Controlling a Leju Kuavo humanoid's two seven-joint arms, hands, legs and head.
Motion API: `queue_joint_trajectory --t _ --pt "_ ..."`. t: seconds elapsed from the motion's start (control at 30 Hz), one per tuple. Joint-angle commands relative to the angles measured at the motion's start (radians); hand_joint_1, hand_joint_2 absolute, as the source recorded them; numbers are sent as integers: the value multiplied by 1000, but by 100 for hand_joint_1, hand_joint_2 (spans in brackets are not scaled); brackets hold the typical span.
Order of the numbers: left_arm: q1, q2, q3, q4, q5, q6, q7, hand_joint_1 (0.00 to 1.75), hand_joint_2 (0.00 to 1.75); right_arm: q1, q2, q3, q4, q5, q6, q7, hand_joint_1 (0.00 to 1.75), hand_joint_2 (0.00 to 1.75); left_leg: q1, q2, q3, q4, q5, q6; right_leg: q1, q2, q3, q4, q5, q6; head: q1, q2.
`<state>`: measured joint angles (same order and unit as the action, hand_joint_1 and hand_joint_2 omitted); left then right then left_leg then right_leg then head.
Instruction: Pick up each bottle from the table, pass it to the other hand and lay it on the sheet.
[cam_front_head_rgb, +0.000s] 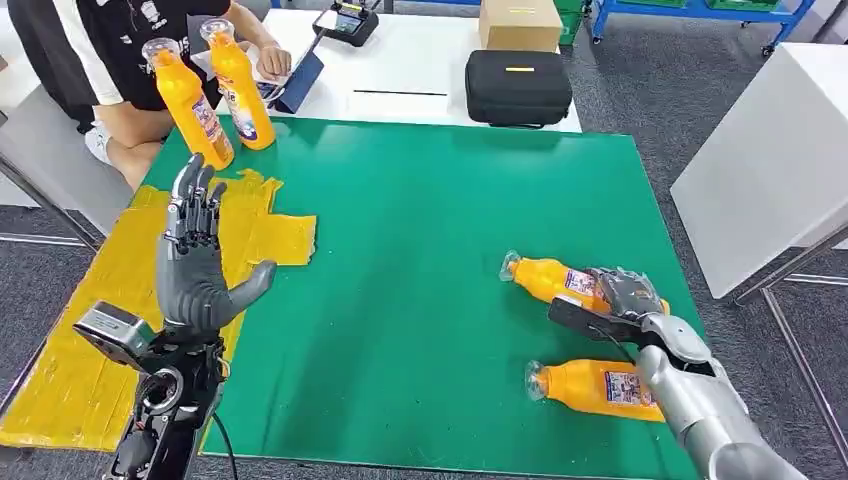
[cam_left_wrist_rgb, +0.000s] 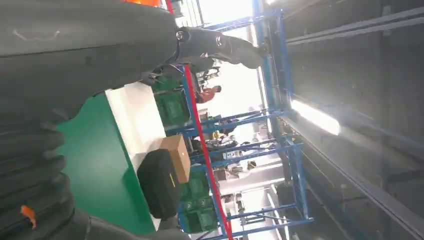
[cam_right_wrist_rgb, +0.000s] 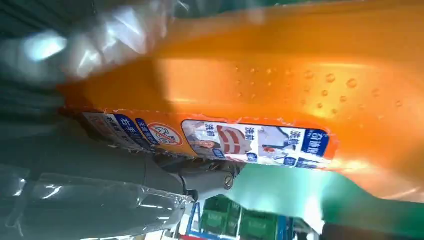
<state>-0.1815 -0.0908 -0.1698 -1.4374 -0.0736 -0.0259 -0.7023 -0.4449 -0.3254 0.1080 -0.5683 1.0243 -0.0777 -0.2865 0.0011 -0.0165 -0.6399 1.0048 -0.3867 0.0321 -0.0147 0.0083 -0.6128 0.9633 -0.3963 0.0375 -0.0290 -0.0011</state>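
**A:** Your right hand (cam_front_head_rgb: 625, 293) lies over the label end of the farther lying orange plastic bottle with the clear cap (cam_front_head_rgb: 560, 281), fingers draped on it. From the head view you cannot tell whether they have closed round it; in the right wrist view the bottle's orange body (cam_right_wrist_rgb: 280, 75) sits right against the palm. Close firmly on the middle of the body before you lift, because a smooth round bottle may roll.

**B:** And your left hand (cam_front_head_rgb: 195, 265)?

**A:** It is raised, fingers pointing up and spread and holding nothing, over the crinkled yellow sheet (cam_front_head_rgb: 90, 340). Keep it there as the receiving hand.

**B:** Where is everything relative to that sheet?

**A:** The gripped bottle is well apart from the sheet, across the green table mat (cam_front_head_rgb: 420, 240). A second lying orange bottle (cam_front_head_rgb: 595, 388) is just beside it, nearer you. Two upright orange bottles (cam_front_head_rgb: 215, 90) stand at the sheet's far edge, so bring yours in level, clear of them.
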Motion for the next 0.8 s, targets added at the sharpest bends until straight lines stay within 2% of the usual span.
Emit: queue_joint_trajectory --t 0.03,0.13,0.23,0.37,0.43,0.47,0.53,0.6,0.67,0.8 --pt "3 1 4 28 -11 17 4 0 175 6 142 -159 -118 -65 -191 34 175 175 0 6 6 0 -3 -2 0 4 4 0 -2 -2 0 0" --pt "4 -6 -7 31 -22 27 4 0 175 51 217 -259 -259 -213 -244 -98 175 175 0 5 4 -1 -2 -2 0 3 2 0 -1 -2 0 0" --pt "-4 -8 -37 42 -35 33 4 0 175 86 264 -295 -369 -291 -265 -167 175 175 0 4 6 0 -4 -2 0 2 4 0 -3 -2 1 0" --pt "-4 -8 -37 42 -35 33 4 0 175 86 264 -295 -369 -291 -265 -167 175 175 0 3 6 0 -4 -2 0 1 5 1 -4 -2 0 0" --pt "-21 -8 -62 63 -41 37 4 0 175 92 283 -312 -403 -340 -279 -217 175 175 0 3 6 0 -4 -2 0 1 5 0 -3 -2 0 0" --pt "-31 -9 -73 78 -45 39 4 0 175 93 295 -315 -419 -376 -268 -245 175 175 0 2 4 0 -2 -2 0 0 3 0 -2 -2 0 0" --pt "-50 -9 -98 96 -55 52 4 0 175 102 325 -309 -446 -496 -173 -306 175 175 0 1 3 0 -2 -2 0 0 2 0 -2 -2 0 0" --pt "-66 -5 -127 116 -66 52 4 0 175 128 359 -246 -472 -539 -132 -350 175 175 0 1 3 0 -1 -2 0 0 2 0 -1 -2 0 0" --pt "-85 -7 -141 146 -68 41 4 0 175 134 382 -191 -469 -579 -74 -360 175 175 0 2 4 -1 -2 -2 0 1 2 0 -2 -2 0 0" --pt "-104 -16 -134 184 -62 13 4 0 175 122 389 -140 -443 -601 -70 -361 175 175 0 3 4 -1 -2 -2 0 1 3 0 -2 -2 0 0"
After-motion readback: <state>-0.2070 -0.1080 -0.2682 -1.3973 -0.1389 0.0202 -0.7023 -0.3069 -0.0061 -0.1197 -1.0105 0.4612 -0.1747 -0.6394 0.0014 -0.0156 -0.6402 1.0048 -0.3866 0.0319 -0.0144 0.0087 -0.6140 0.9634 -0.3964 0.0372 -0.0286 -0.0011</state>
